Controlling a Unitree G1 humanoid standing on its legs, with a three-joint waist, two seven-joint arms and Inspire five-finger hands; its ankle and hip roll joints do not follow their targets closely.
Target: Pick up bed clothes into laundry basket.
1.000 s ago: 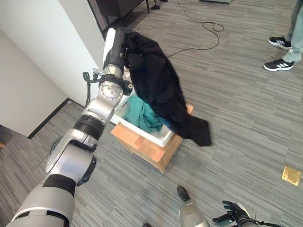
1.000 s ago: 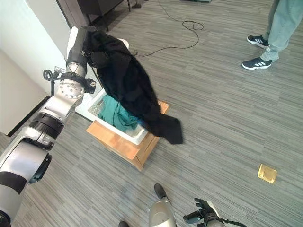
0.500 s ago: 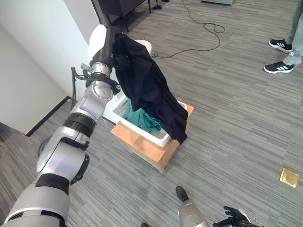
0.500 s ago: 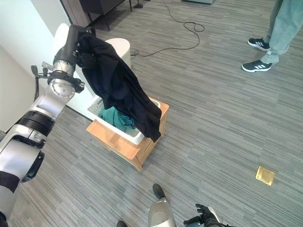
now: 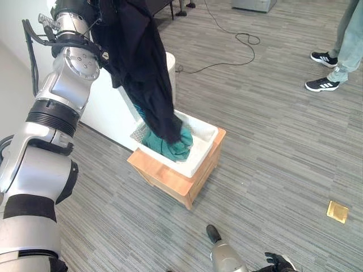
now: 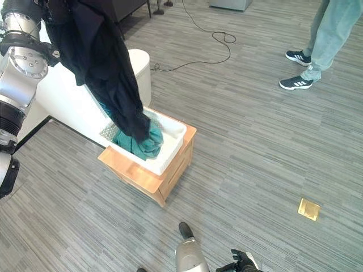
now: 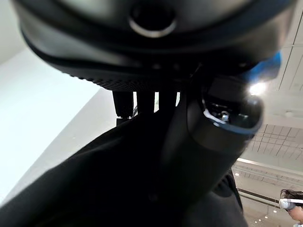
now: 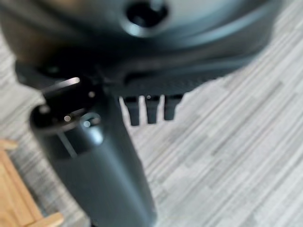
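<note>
A long black garment [image 5: 139, 62] hangs from my raised left hand [image 7: 222, 113], whose thumb and fingers are curled into the cloth. Its lower end dips into the white laundry basket [image 5: 203, 152], on top of a teal cloth [image 5: 173, 148] lying inside. The basket sits on a low wooden stand [image 5: 170, 180]. My right hand [image 5: 278, 262] stays low at the near edge, away from the basket, with straight fingers [image 8: 149, 109] over bare floor and nothing in it.
A white wall panel [image 5: 108, 110] and a white cylindrical bin [image 5: 170, 68] stand just behind the basket. A person's legs and dark shoes [image 5: 321, 84] are at the far right. A thin cable [image 5: 238, 45] and a brass floor plate [image 5: 337, 211] lie on the grey floor.
My left arm has lifted the black garment and swung it left. Its lower end, which hung outside the basket's right side, now hangs into the basket. The view has also shifted.
</note>
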